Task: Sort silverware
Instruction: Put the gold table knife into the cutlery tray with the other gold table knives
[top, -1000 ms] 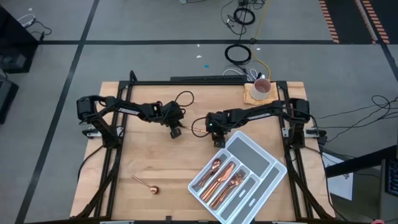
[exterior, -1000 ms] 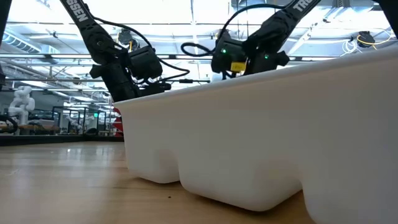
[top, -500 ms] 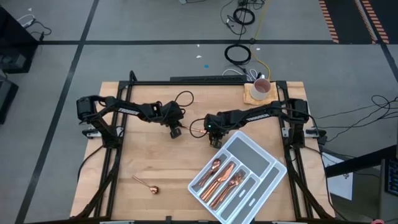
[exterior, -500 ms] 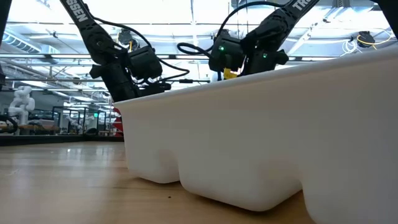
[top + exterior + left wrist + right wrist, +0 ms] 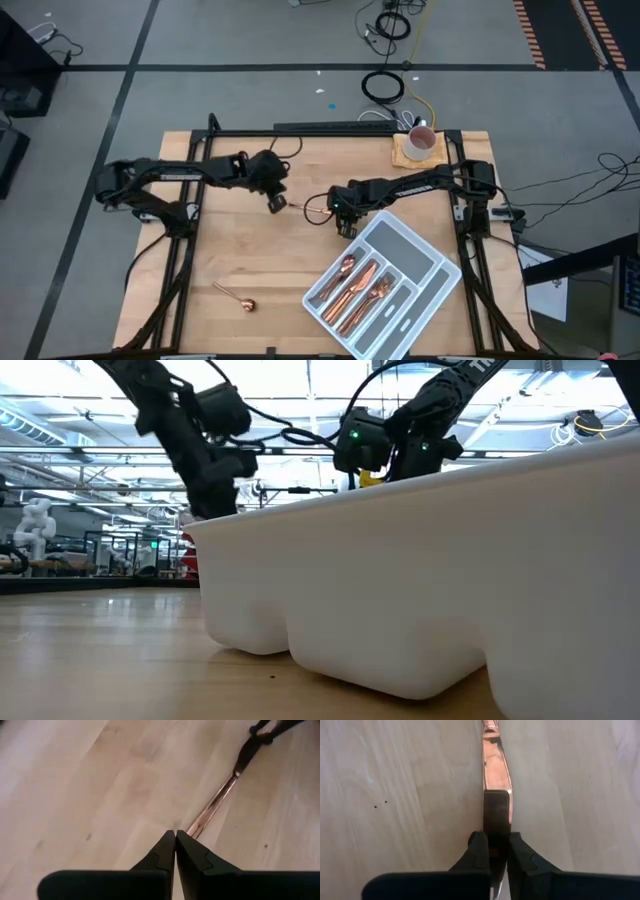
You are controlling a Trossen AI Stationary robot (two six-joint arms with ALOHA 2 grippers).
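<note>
A thin copper piece of silverware (image 5: 215,802) stretches between my two grippers over the table's middle. My right gripper (image 5: 495,837) is shut on one end of it. My left gripper (image 5: 175,832) is shut, with the piece's other end showing beside one fingertip. In the high view the left gripper (image 5: 277,204) is left of the right gripper (image 5: 344,224). A copper spoon (image 5: 237,297) lies flat on the table near the front left. Several more copper pieces (image 5: 360,285) lie in the grey-white divided tray (image 5: 425,265). My right gripper pinches the flat end of the copper piece (image 5: 495,817) between its two fingers. The piece runs straight on from the fingertips, in line with them, toward my left gripper. My left gripper: the piece's thin end (image 5: 194,826) shows beside one fingertip; whether they touch, I cannot tell.
The tray stands askew at the front right, and in the low view its white wall (image 5: 420,580) hides the table behind it. A cup on a wooden coaster (image 5: 419,144) stands at the back right. Bare wood lies at the left and front left.
My left gripper has risen, its arm swinging outward. My right gripper has stayed nearly in place. The spoon and the tray have kept still.
</note>
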